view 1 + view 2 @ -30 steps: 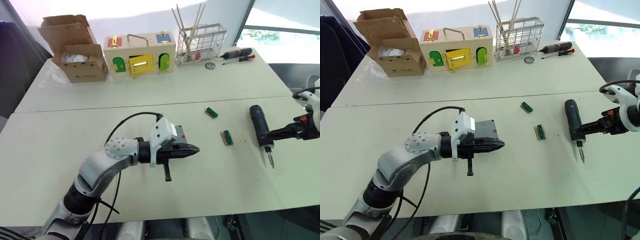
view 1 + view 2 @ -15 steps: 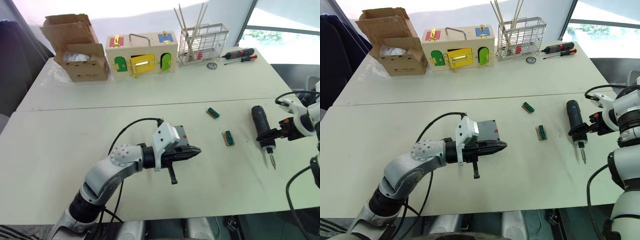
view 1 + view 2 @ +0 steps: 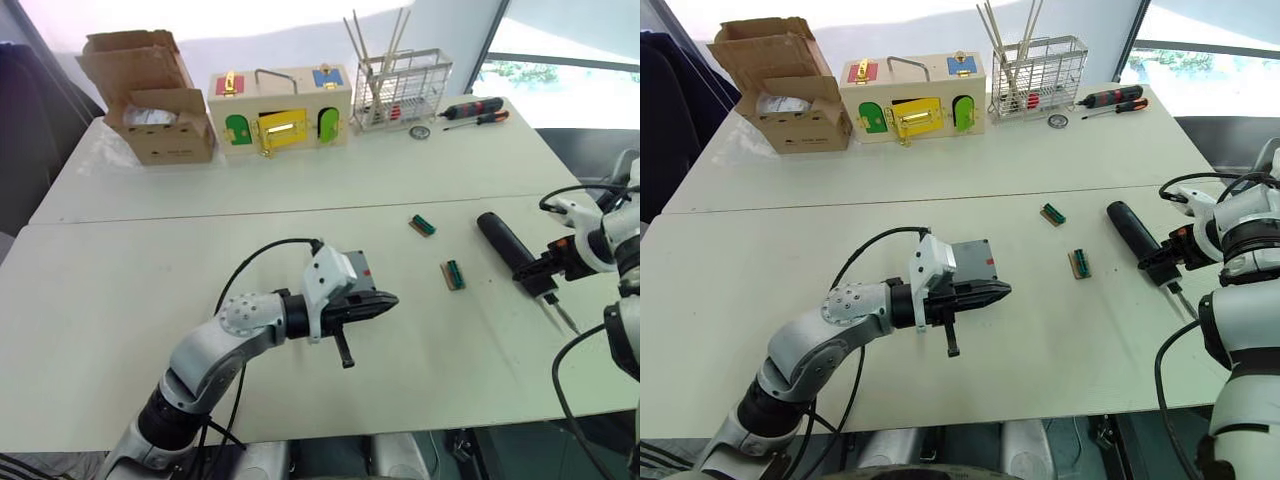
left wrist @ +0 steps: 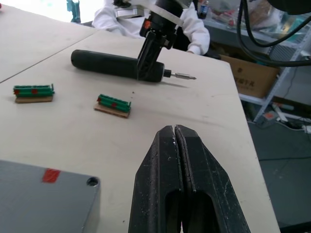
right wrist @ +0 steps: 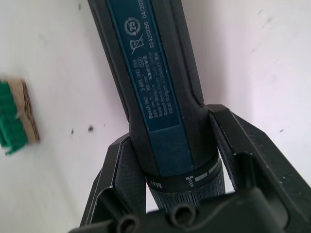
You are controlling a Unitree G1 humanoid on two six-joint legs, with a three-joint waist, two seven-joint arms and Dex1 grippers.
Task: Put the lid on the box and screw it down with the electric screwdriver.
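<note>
My left gripper (image 3: 1002, 290) covers most of the box (image 3: 975, 262), so from the head cam I only get its grey top w/ the small red mark peeking out behind the fingers, near the middle of the front table; in the left wrist cam one corner of it is cut off by the frame edge, w/ a screw hole showing. Can't tell if the lid is on it or elsewhere. Left fingers are pressed together tip to tip, nothing between them. Right gripper (image 3: 541, 271) is clamped on the electric screwdriver (image 3: 508, 249) near its bit end, at about 3 o'clock from the box; the tool lies slanted on the table, the black body pointing toward 11 o'clock, bit toward 5. Its label text is too small to read properly. Containers, all on the far table: 1 cardboard box (image 3: 150, 100) w/ flaps open and sth whitish inside that I can't make out, 1 wooden box (image 3: 280, 107) w/ coloured doors, 1 wire rack (image 3: 402, 88) holding a few thin sticks plus sth red. Counts: 2 little green connector strips (image 3: 423, 225) between box and screwdriver, well apart from each other, 2 hand screwdrivers (image 3: 474, 107) at 1 o'clock by the rack, 1 small round thing beside the rack, too tiny to ID.
</note>
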